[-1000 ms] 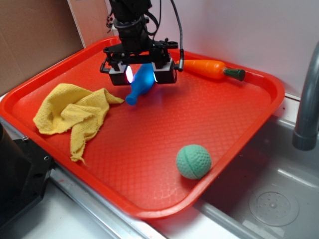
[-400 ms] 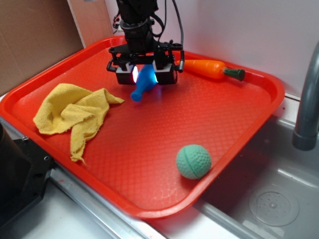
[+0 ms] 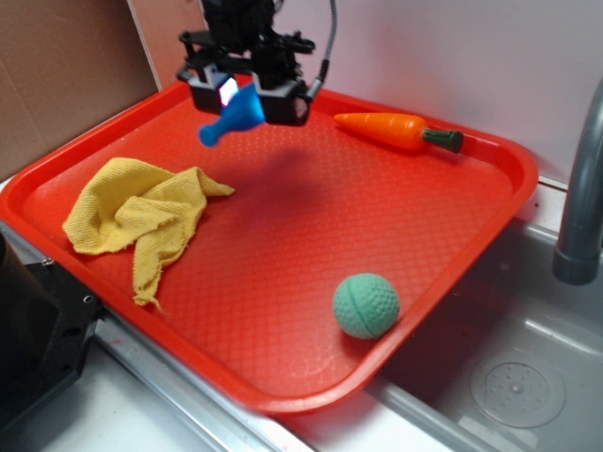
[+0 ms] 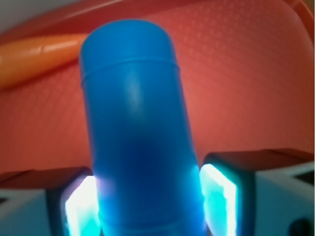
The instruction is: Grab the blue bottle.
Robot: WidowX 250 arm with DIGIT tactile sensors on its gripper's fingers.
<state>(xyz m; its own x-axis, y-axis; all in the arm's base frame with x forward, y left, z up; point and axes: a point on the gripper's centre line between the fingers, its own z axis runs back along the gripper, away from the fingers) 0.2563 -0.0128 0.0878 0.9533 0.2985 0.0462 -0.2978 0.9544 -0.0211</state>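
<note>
Since a second ago your gripper (image 3: 247, 92) has risen and moved left, jaws clamped on the blue bottle (image 3: 236, 114) — now tilted above the tray's (image 3: 490, 202) far-left corner. Smooth plastic, held at the fat end — it may slip.

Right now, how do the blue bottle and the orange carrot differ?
The blue bottle hangs tilted above the tray, clamped in the pincer; the carrot lies flat on the tray near its far rim, untouched. The bottle is all blue; the carrot is orange with a dark green end. Both look like smooth, elongated toys.
</note>
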